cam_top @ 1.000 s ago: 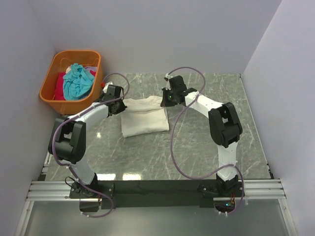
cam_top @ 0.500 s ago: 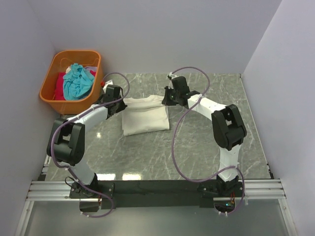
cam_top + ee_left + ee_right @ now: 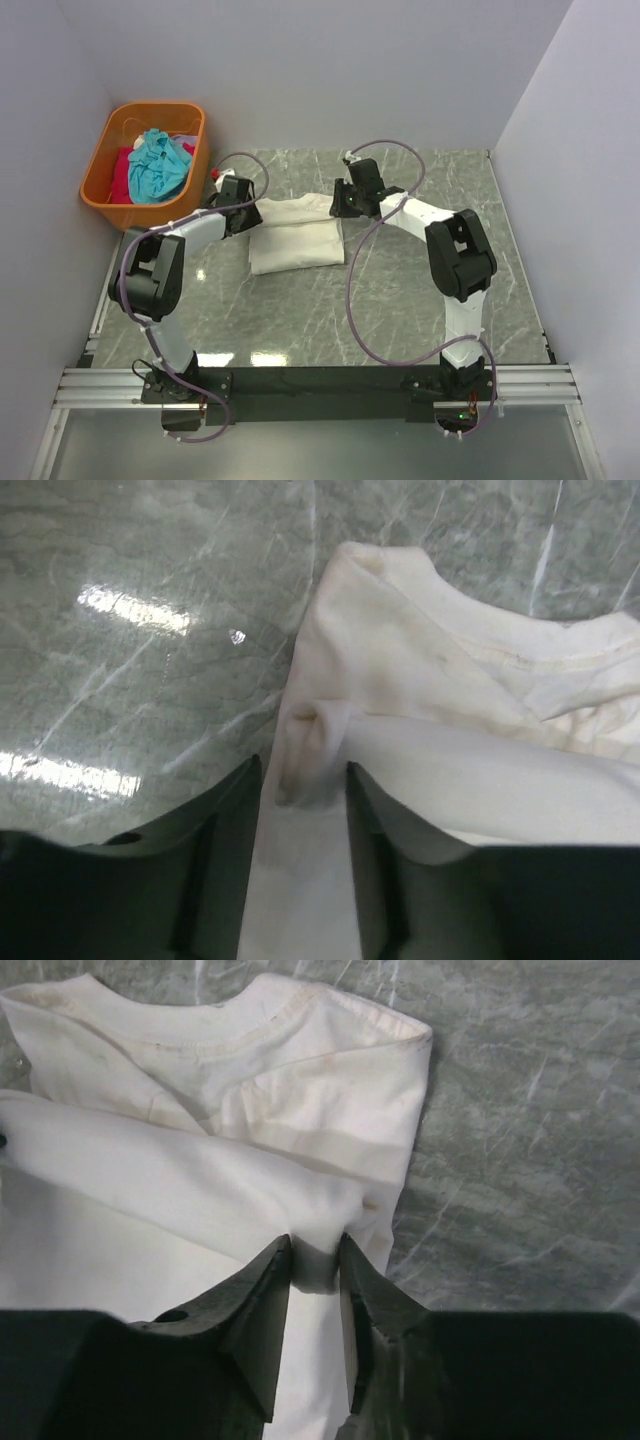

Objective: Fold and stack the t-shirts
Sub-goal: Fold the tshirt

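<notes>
Grey-green marble-patterned tabletop (image 3: 420,290) fills my overhead view, boxed in by plain white walls (image 3: 300,70) at the back and on both sides. A bright glare streak lies on the stone in the left wrist view.

Counting up, I see two arms, one orange plastic basket (image 3: 96,172) and three shirts. The basket sits in the far left corner, on the marble. It holds two of the shirts in a heap, the teal t-shirt (image 3: 155,165) bunched on top of the red t-shirt (image 3: 122,170).

The third, the cream t-shirt (image 3: 295,235), lies partly folded on the table near the far edge, between the two grippers, with its collar towards the back wall.

My left gripper (image 3: 300,780) is at the shirt's left edge. Its jaws are opening around a folded lip of cream cloth that fills the gap between them. My right gripper (image 3: 315,1255) is at the right edge, its jaws opening around a similar fold just below the shoulder.
</notes>
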Action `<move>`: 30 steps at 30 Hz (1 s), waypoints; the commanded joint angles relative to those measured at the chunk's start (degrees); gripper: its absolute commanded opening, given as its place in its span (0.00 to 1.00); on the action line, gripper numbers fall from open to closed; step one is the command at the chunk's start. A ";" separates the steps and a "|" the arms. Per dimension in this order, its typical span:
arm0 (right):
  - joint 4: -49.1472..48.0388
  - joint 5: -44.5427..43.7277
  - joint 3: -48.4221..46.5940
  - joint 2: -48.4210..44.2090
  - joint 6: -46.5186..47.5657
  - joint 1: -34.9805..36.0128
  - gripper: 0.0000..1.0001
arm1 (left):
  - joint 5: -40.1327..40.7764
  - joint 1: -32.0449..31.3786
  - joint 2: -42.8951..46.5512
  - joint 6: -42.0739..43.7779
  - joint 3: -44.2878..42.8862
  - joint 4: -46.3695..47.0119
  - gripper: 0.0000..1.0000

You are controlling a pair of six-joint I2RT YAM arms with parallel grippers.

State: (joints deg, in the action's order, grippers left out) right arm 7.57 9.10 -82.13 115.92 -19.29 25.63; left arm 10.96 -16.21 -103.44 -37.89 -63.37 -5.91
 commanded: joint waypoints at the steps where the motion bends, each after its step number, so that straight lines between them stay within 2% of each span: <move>1: -2.47 -1.19 1.17 -5.69 -0.05 -1.11 0.34 | 1.52 -0.31 5.78 0.45 -1.75 -1.29 0.46; 2: -2.82 -0.85 2.66 -7.97 0.30 -1.02 0.39 | 1.95 -0.49 7.10 0.45 -1.14 -1.90 0.56; 4: -3.96 0.38 4.25 -10.09 0.39 -1.02 0.43 | 2.49 -1.02 11.23 0.01 -0.18 -3.40 0.69; 6: -5.02 2.57 6.71 -12.73 0.39 -1.02 0.46 | 2.49 -1.98 15.43 0.01 2.19 -3.75 0.75; 8: -7.04 4.42 9.00 -14.22 0.22 -0.84 0.47 | 1.87 -2.95 18.34 0.36 4.65 -4.10 0.76; 10: -9.31 8.18 10.49 -14.49 0.13 -0.58 0.47 | 0.48 -3.65 19.32 0.71 5.80 -4.37 0.73; 13: -10.65 12.77 9.80 -12.57 -0.05 0.04 0.47 | -2.51 -4.18 18.63 2.20 7.30 -3.06 0.61; 16: -11.26 18.48 6.20 -7.83 -0.48 0.21 0.47 | -3.93 -4.18 15.03 3.70 4.50 -1.22 0.44; 20: -11.71 22.00 0.84 -1.24 -1.98 -0.57 0.47 | -4.28 -3.48 5.83 5.10 -2.35 -0.07 0.38; 24: -11.96 24.73 -5.93 5.97 -4.96 -2.15 0.47 | -7.00 -1.20 -3.07 4.84 -9.91 0.90 0.37; 30: -20.64 29.82 -11.74 15.73 -19.25 -5.76 0.46 | -12.35 1.79 -16.26 3.61 -20.99 -0.33 0.36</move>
State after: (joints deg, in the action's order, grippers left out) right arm -5.45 34.63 -90.98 129.75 -29.47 22.20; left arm 2.90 -15.51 -116.05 -34.13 -80.03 -7.33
